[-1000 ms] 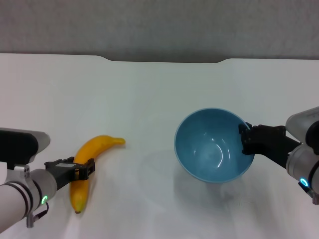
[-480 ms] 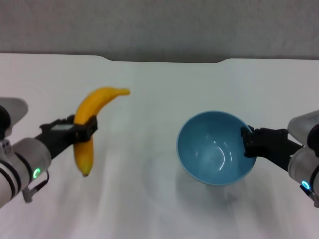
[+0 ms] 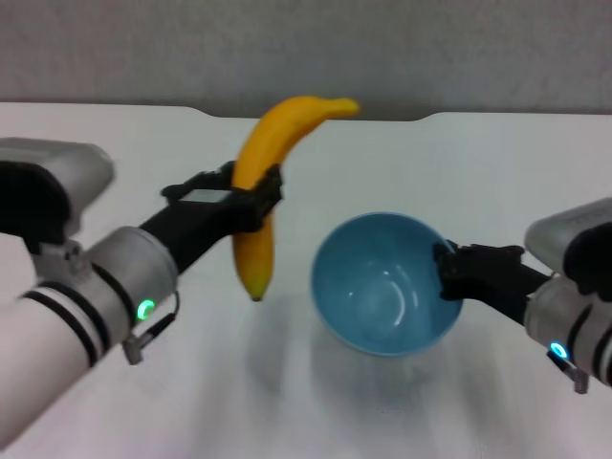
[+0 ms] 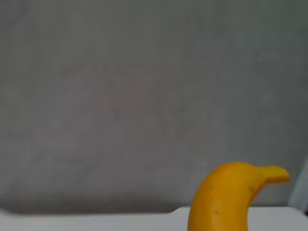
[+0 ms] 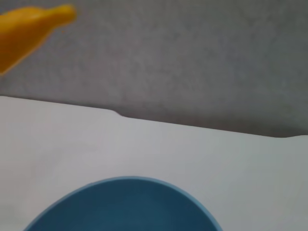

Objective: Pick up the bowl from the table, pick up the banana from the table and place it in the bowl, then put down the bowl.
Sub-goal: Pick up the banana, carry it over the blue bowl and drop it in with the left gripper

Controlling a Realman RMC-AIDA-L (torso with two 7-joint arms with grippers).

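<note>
Left gripper (image 3: 251,199): I've got it clamped around the banana (image 3: 273,172) about mid-length, holding it up in the air, well off the table (image 3: 115,172). Stem end points up toward the far edge, blunt end hangs down just beside the bowl's near-left rim.

Right gripper (image 3: 448,274): pinched onto the right rim of the bowl (image 3: 382,287). Looks to me like the bowl is held slightly above the tabletop, there's a soft shadow under it, but I can't swear to the gap.

Banana feel: light, a bit soft, smooth skin. My guess is a hard squeeze would bruise it, and a mid-body grip keeps it balanced so it won't swing.

Bowl feel: glossy and stiff, probably slippery at the rim. With only 1 edge pinched it could tip when the banana lands.

Next move, as I see it: carry the banana over the opening and release low, not from height.
</note>
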